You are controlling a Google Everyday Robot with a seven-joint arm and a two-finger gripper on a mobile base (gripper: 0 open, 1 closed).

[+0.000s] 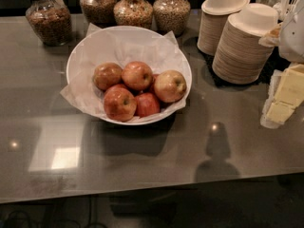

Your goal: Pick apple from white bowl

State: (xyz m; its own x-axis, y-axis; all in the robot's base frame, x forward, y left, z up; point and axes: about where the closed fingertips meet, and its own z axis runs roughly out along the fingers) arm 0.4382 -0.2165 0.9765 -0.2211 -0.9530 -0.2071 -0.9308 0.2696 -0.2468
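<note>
Apple (137, 75) in white bowl (75, 56); end effector (292, 32) at right edge

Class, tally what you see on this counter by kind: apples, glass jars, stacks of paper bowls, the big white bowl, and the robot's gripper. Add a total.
White bowl: 1
Apples: 5 in clear view, all in the bowl
Glass jars: 4
Stacks of paper bowls: 2
Gripper: 1, at the right edge, apart from the white bowl
Total: 13

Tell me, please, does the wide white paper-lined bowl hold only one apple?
No, at least five reddish apples lie in the white bowl; the gripper is at the right edge.
</note>
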